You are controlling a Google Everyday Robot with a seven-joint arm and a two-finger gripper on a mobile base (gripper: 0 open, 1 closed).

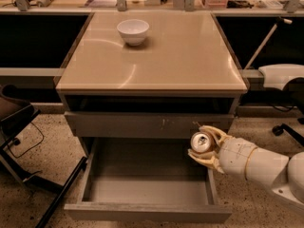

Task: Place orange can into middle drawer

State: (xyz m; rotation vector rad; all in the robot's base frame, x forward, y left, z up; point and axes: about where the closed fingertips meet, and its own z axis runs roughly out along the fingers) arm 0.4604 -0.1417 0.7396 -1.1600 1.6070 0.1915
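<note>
Fingers (212,133) of the cream-coloured two-finger gripper (196,142) are clamped around the small orange-gold metal drink can (202,142), one above it and one below, with the can's silver pull-tab top tilted toward the camera. The gripper reaches in from the right on a thick white arm (259,165). It holds the can in the air by the right rear corner of the wide, shallow grey middle drawer (142,189), close to that drawer's right wall. The drawer is pulled fully out, and only its smooth grey floor shows inside; the can is not resting in it. Just above, the grey drawer front with pale scratch marks (142,124) is closed. On the beige cabinet top (190,61) a small white round bowl (133,31) stands upright toward the back left, its inside plain white.
</note>
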